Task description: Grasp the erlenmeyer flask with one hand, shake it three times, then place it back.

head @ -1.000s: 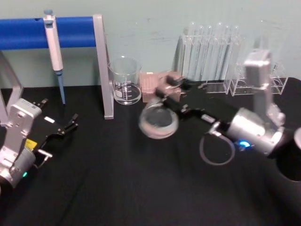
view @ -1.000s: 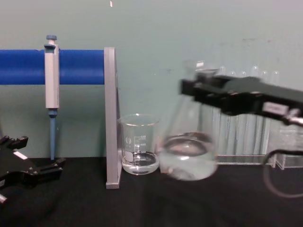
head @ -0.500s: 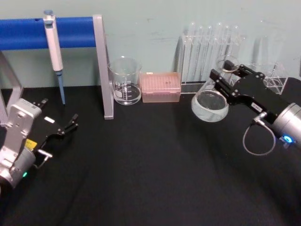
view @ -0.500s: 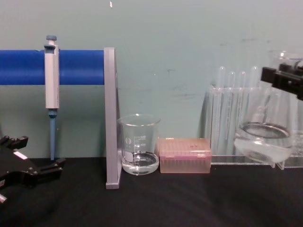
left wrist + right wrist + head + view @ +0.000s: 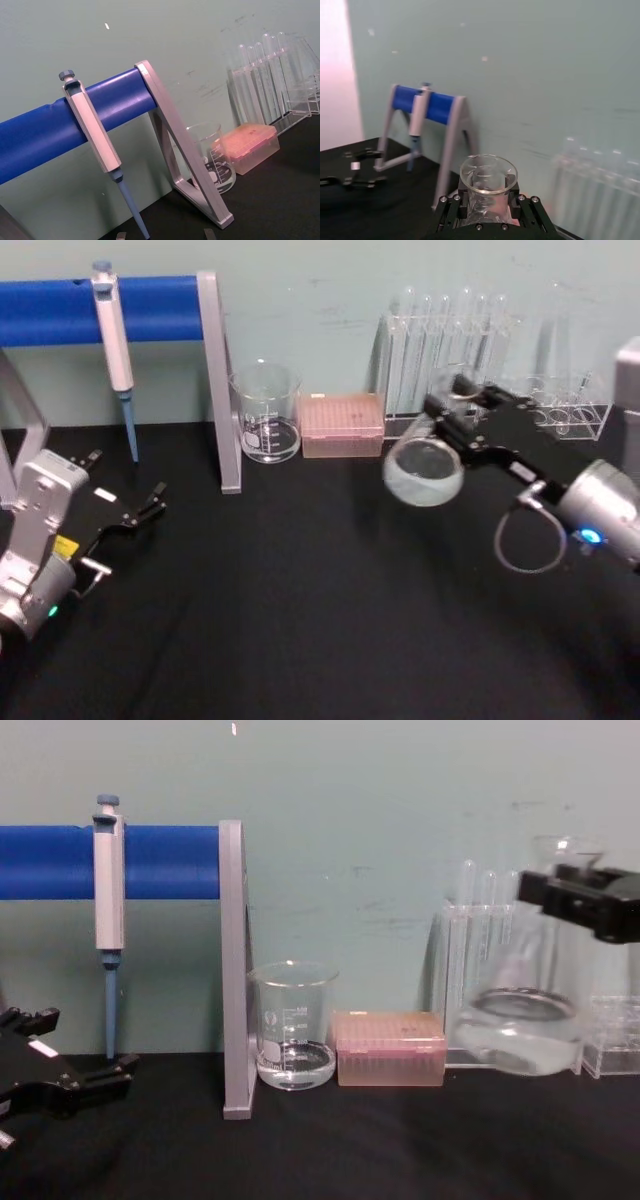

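Clear glossy glass erlenmeyer flask (image 5: 518, 1035)

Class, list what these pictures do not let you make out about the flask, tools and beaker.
Neck of the erlenmeyer flask: chest view, covered by the right tool, which the right edge cuts off.
Flask body: right wrist view, hidden under the tool.
Scale numbers on the beaker: chest view, too small to read.
Wrist end of the left tool: chest view, cut off by the left edge.

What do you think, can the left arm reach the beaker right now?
Probably yes, but not straight: the stand's grey leg sits between the left gripper and the beaker, so it would likely have to swing round it.
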`<state>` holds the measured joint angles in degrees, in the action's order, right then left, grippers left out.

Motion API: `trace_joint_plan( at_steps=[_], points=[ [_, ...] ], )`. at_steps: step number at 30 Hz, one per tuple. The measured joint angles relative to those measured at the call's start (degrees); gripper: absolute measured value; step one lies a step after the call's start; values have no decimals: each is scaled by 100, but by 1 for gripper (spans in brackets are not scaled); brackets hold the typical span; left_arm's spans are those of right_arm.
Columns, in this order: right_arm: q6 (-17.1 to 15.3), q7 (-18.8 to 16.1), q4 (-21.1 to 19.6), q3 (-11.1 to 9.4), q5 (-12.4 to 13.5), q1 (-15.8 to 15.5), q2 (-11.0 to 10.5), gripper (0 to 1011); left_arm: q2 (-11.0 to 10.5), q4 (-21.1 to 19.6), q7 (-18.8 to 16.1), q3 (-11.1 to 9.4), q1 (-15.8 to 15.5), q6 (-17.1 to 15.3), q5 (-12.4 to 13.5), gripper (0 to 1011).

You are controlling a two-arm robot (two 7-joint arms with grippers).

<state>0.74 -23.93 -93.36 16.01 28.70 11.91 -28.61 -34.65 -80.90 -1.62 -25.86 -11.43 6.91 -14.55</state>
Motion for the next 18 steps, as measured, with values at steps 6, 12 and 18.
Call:
trace_joint_plan(
  at_steps=[6,12,18],
  points=[
    [-41,-509,219,467,0,365,194,456,0,0,0,0,0,0,0,1001],
    [-47,-1022,428,992,38,732,378,456,0,0,0,0,0,0,0,1001],
    [-18,-1340,532,1327,101,947,489,456,0,0,0,0,0,0,0,1001]
  ],
)
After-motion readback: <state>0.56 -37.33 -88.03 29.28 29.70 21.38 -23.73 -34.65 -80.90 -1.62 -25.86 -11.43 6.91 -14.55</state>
